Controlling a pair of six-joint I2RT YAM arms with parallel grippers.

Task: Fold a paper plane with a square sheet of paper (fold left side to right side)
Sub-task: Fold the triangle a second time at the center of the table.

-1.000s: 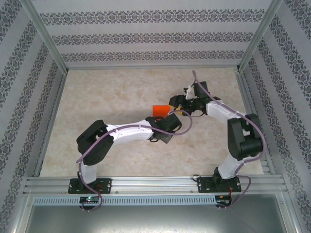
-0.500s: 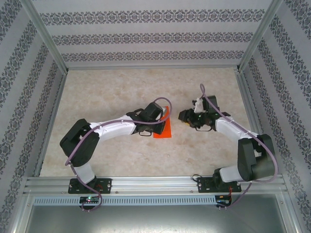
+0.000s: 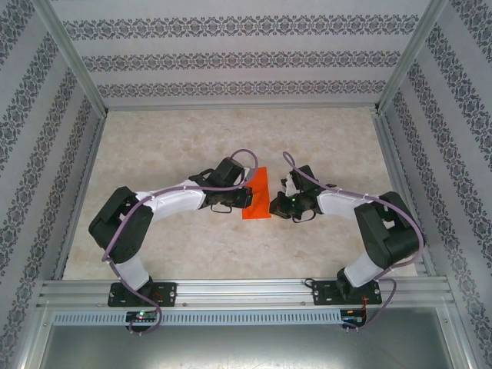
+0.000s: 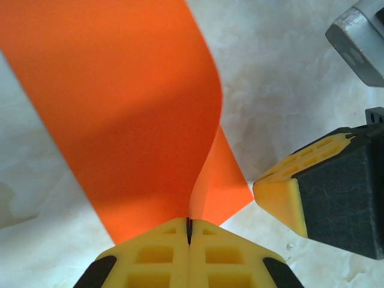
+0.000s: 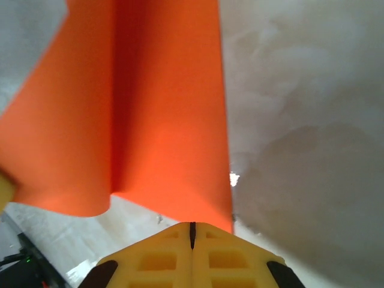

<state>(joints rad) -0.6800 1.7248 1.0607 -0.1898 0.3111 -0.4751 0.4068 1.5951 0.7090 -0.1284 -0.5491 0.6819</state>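
Note:
The square sheet of paper (image 3: 257, 192) is bright orange and sits mid-table between both grippers. My left gripper (image 3: 244, 197) comes in from its left. In the left wrist view this gripper (image 4: 189, 225) is shut on the sheet (image 4: 132, 108), which bends into a raised, curled flap at the jaws. My right gripper (image 3: 274, 204) is at the sheet's right edge. In the right wrist view it (image 5: 192, 228) is shut, its tip meeting the near edge of the paper (image 5: 162, 120). One of its yellow fingertips (image 4: 282, 195) shows beside the paper's corner.
The marble-patterned table (image 3: 177, 146) is ringed by patterned walls and aluminium posts. A metal rail (image 3: 246, 292) carrying both arm bases runs along the near edge. Purple cables loop over both arms.
The paper has stayed at the table's middle, still in the left gripper. The right gripper has moved down and nearer, up to the paper's right edge.

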